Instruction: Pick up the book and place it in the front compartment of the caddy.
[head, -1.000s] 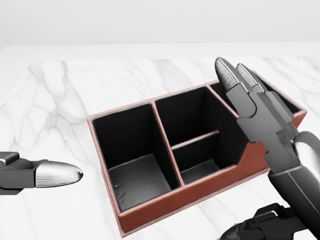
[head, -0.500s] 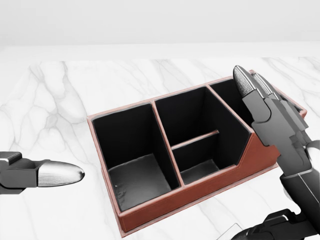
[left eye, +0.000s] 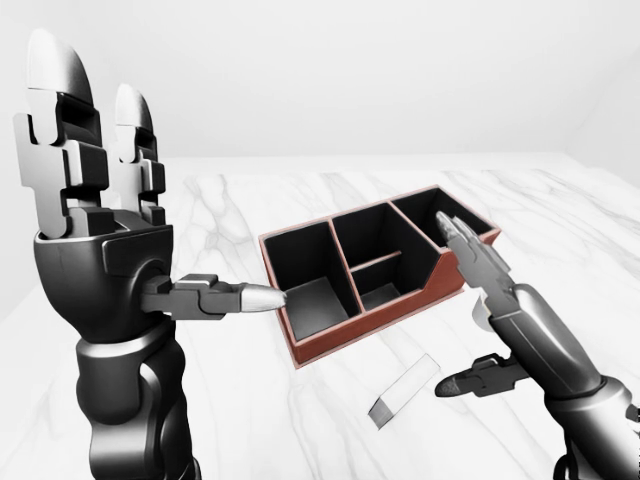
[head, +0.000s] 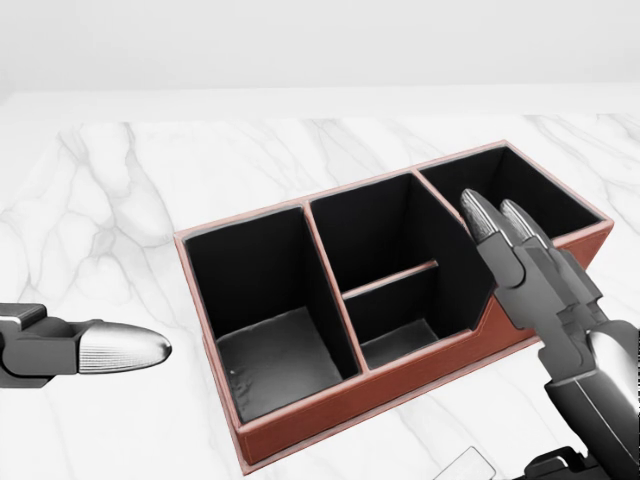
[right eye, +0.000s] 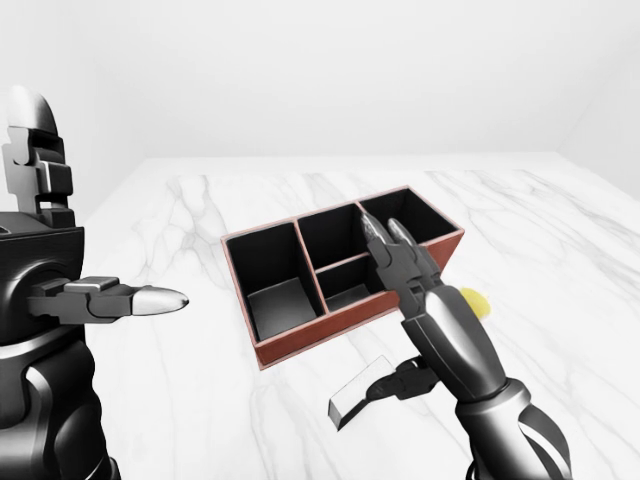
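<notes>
– Since the book (left eye: 404, 390) lies flat on the worktop (left eye: 250, 420) below the caddy (left eye: 372, 270) in the left-eye view, which hand?
– Right hand (left eye: 478, 300), fingers released, empty, just beside its upper-right end; left hand (left eye: 95, 200) is spread, well apart.

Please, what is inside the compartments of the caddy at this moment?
The caddy shows only dark bare floors; the book lies outside on the table. The right hand covers part of the right compartment.
</notes>
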